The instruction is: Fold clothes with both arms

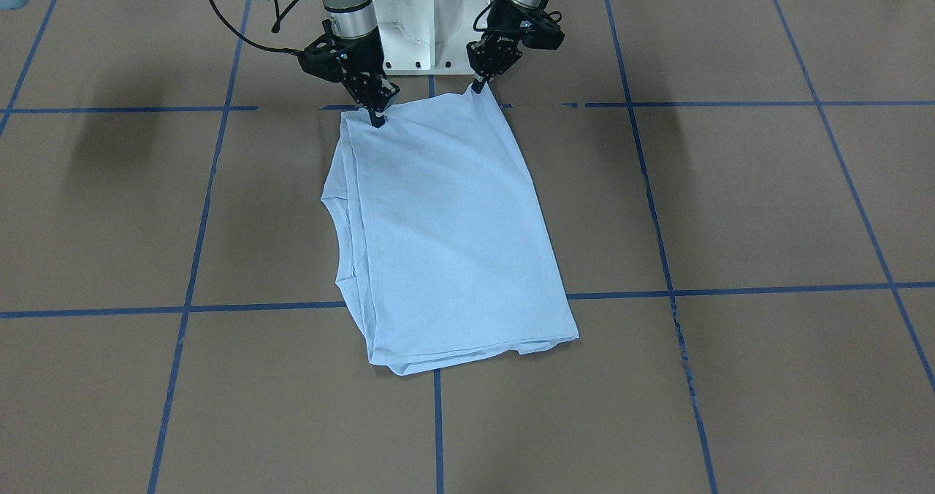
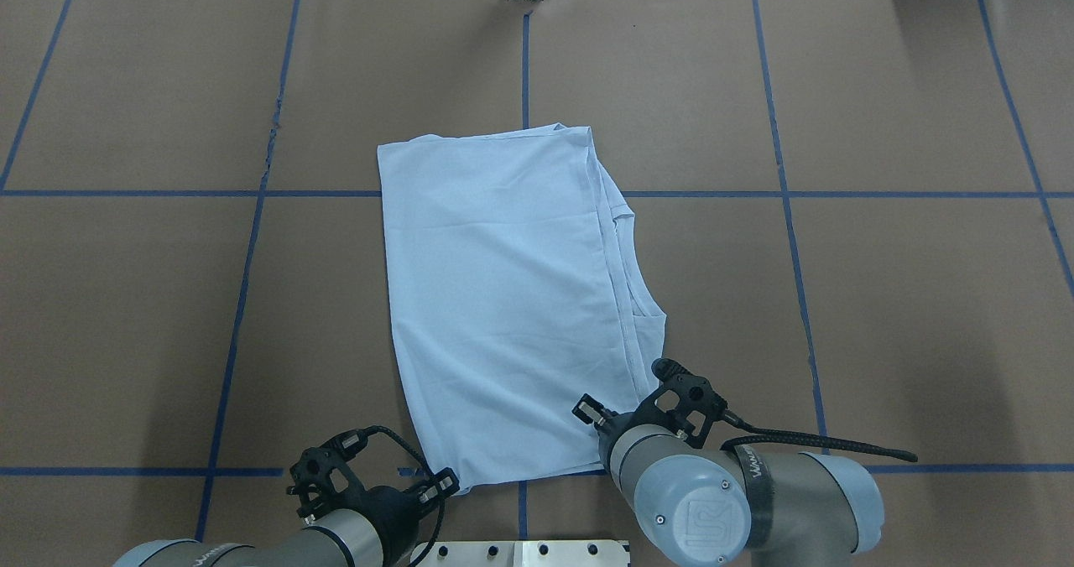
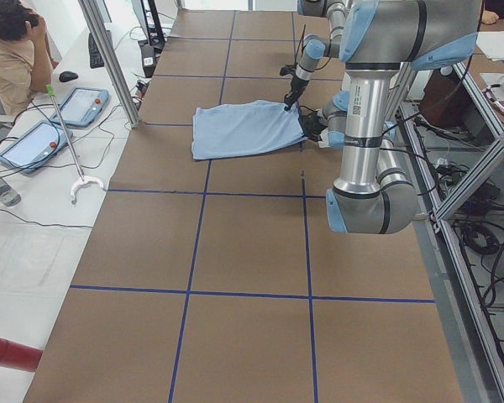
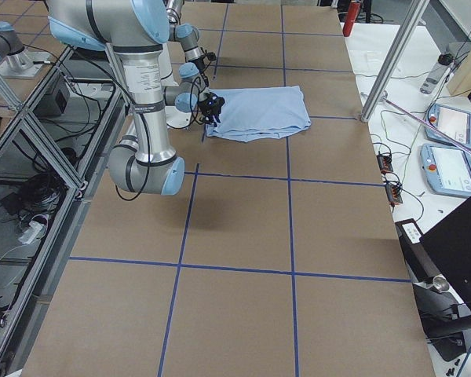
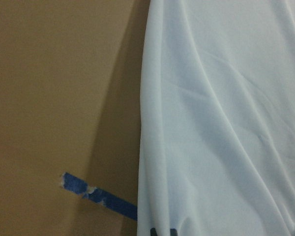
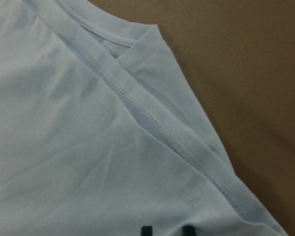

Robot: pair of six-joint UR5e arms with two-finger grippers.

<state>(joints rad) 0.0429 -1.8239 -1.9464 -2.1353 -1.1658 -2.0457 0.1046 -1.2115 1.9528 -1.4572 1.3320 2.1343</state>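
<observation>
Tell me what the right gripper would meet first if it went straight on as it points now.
The shirt: the right gripper points down at a corner of it next to the robot, with its tips seemingly touching it.

One camera is looking steeply down from across the table (image 1: 730, 187), facing the white pedestal base (image 1: 427, 19) at its far edge. Another is looking forward and down from behind the robot. Two side cameras are watching from the table's ends, each sighting along its length from well back. The wrist cameras are sitting close over the T-shirt (image 5: 226, 98), each framing one part of the cloth that all four fixed views are also showing.
</observation>
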